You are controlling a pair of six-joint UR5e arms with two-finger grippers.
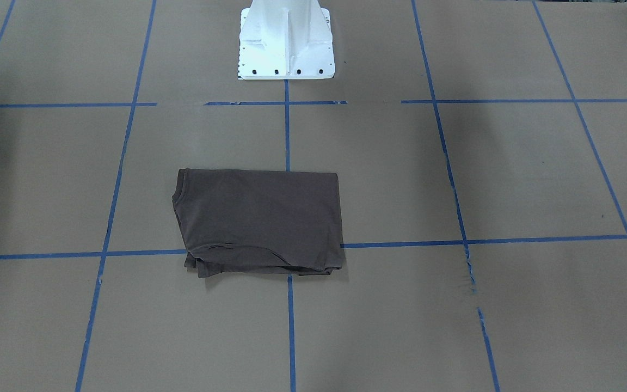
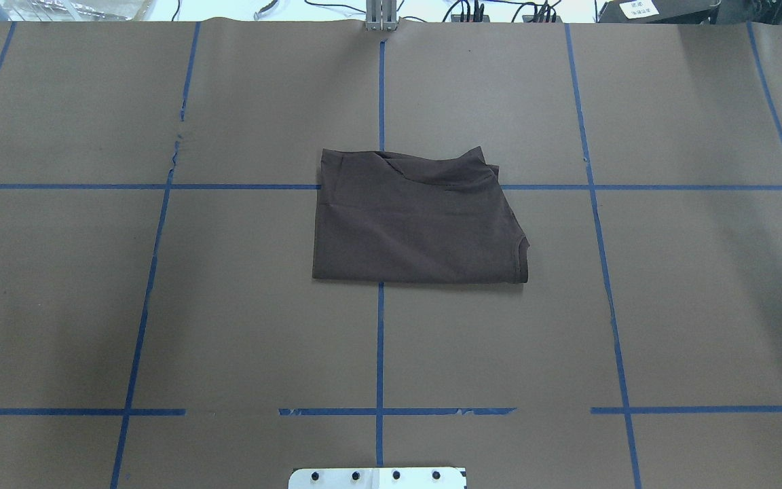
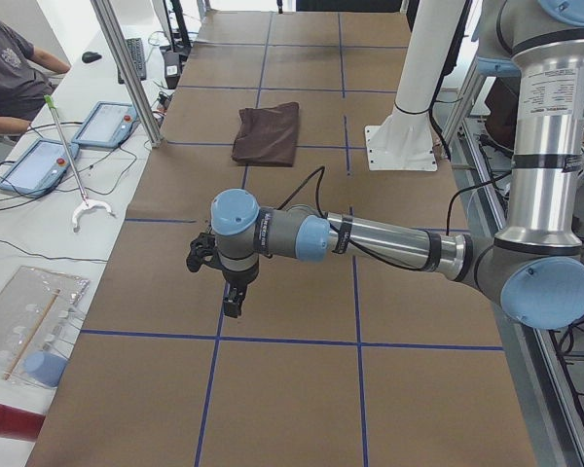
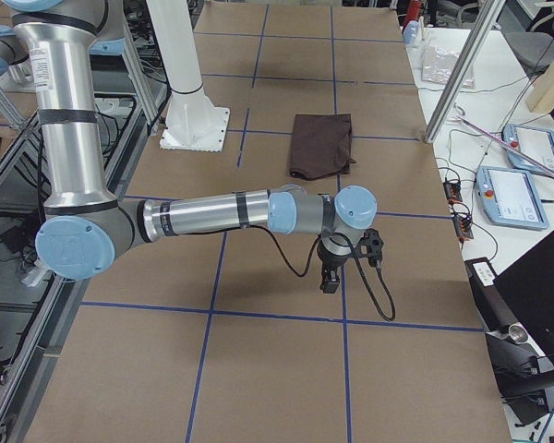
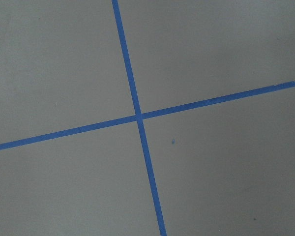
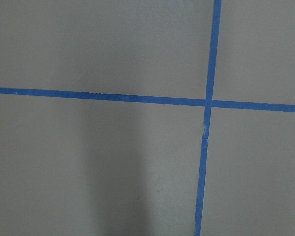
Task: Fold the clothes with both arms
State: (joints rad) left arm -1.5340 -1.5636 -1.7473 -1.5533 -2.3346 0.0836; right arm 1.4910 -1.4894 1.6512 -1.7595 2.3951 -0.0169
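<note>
Midway along the table (image 2: 160, 305), in front of the white pedestal (image 1: 286, 43), the dark T-shirt (image 2: 418, 221) lies folded into a flat rectangle, its long axis running end to end and its collar toward the robot's right. Both arms hang well away from it. The left arm (image 3: 389, 243) stretches low and level near the left end, its pincer (image 3: 231, 307) pointing straight down. The right arm (image 4: 212, 214) mirrors that near the right end with its pincer (image 4: 330, 284). Neither looks clearly nearer, I judge. Whether either pincer is spread or pressed together I cannot tell; my wrist cameras show only blue tape (image 5: 137, 117).
</note>
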